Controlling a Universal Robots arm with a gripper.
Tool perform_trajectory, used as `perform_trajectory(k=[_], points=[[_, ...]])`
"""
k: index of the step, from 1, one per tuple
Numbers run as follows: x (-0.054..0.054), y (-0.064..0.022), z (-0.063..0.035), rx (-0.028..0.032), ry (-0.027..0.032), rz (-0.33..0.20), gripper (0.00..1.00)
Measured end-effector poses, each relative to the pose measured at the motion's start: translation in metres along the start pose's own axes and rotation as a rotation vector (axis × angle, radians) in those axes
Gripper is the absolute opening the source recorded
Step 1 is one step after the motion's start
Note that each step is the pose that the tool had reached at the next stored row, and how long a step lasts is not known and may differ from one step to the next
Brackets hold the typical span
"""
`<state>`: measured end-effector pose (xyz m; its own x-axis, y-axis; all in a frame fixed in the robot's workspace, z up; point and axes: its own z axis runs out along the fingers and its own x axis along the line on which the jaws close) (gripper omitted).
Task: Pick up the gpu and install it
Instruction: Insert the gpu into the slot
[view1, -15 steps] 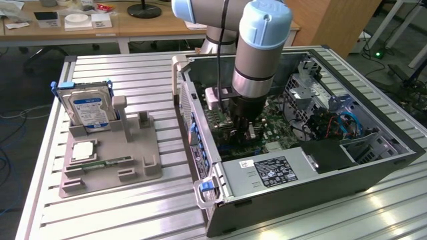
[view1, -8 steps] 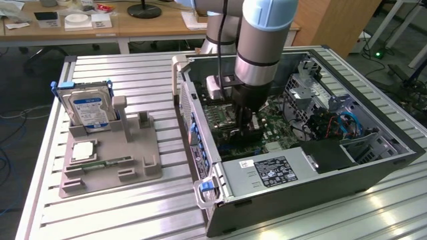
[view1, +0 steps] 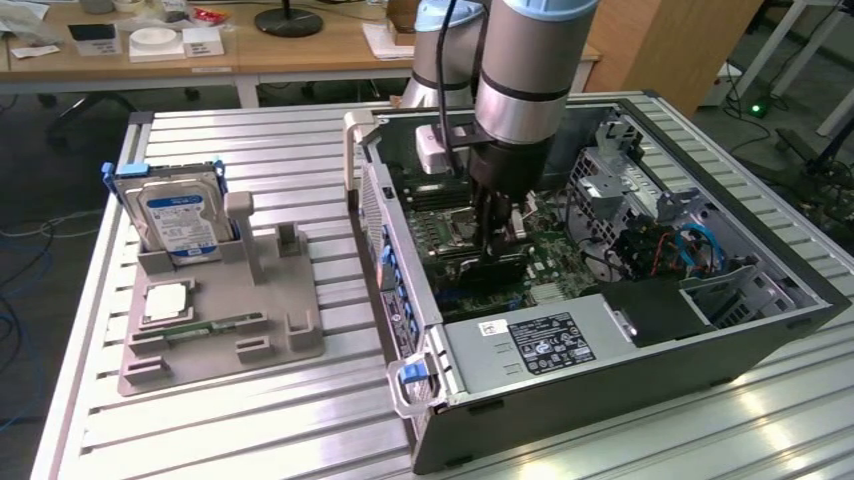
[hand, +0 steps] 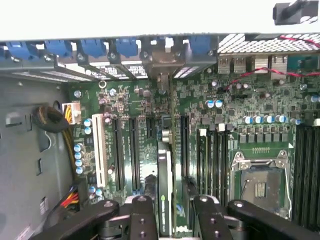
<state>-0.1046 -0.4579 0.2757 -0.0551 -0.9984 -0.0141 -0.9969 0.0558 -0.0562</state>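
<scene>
The arm (view1: 534, 70) points straight down into the open case (view1: 747, 330). The end effector (hand: 170, 207) grips the gpu (hand: 164, 190) edge-on, above the motherboard (hand: 260, 110) slots.

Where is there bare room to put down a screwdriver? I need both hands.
Bare slatted table in front of the grey parts holder, and the strip between holder and computer case. Inside the case is crowded: the gripper holds the gpu over the motherboard.
</scene>
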Motion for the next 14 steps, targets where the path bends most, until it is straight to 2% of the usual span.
perform_trajectory(k=[2, 5, 6, 7, 14], points=[[0.0, 0.0, 0.0, 0.0, -0.0001, 0.0, 0.34], [0.0, 0.0, 0.0, 0.0, 0.0, 0.0, 0.16], [0.0, 0.0, 0.0, 0.0, 0.0, 0.0, 0.16], [0.0, 0.0, 0.0, 0.0, 0.0, 0.0, 0.1], [0.0, 0.0, 0.0, 0.0, 0.0, 0.0, 0.1]])
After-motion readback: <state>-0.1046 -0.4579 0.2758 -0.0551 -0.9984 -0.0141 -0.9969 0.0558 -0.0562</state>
